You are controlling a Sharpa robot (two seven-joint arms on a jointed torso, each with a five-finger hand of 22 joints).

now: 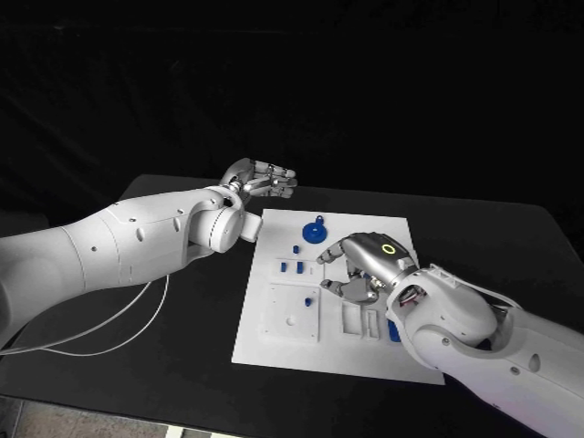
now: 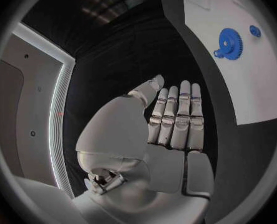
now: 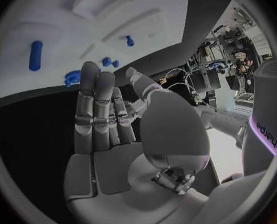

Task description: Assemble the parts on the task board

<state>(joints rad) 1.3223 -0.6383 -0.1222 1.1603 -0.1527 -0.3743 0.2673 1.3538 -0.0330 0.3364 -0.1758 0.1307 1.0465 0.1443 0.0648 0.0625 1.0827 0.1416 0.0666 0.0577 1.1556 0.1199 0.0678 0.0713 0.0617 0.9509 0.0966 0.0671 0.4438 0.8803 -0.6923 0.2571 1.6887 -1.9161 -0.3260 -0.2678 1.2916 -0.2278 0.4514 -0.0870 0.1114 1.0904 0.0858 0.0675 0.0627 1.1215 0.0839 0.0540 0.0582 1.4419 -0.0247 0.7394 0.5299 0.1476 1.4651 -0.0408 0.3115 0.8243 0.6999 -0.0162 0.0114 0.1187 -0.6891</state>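
The left hand (image 1: pixel 258 179) hangs over the bare tabletop (image 1: pixel 503 246) just past the far left corner of the board (image 1: pixel 276 347); in its wrist view its fingers (image 2: pixel 175 119) stand straight and close side by side, thumb a little apart, with nothing in them and nothing touched. The right hand (image 1: pixel 362 269) hovers over the middle of the board, palm turned down; in its wrist view its fingers (image 3: pixel 98 109) are likewise extended, loosely together, and empty, and whether their tips touch the board cannot be told from the head view. Just beyond the right hand, toward the far edge of the board, lies a blue gear (image 1: pixel 316 234) with a small blue piece (image 1: pixel 319 219) beside it on the far side. Left of the hand stand two short blue pegs (image 1: pixel 289 267) and a smaller blue bit (image 1: pixel 297 249); another small blue part (image 1: pixel 308 300) sits just by the fingers on the near side, and a longer blue part (image 1: pixel 393 330) lies near the right wrist, partly covered by the arm. White raised blocks and slots (image 1: pixel 292 315) fill the near half of the board. The board lies in the middle of the tabletop with dark open surface on its right and far sides; on the left a white cable (image 1: pixel 121 328) loops over the tabletop under the left arm.
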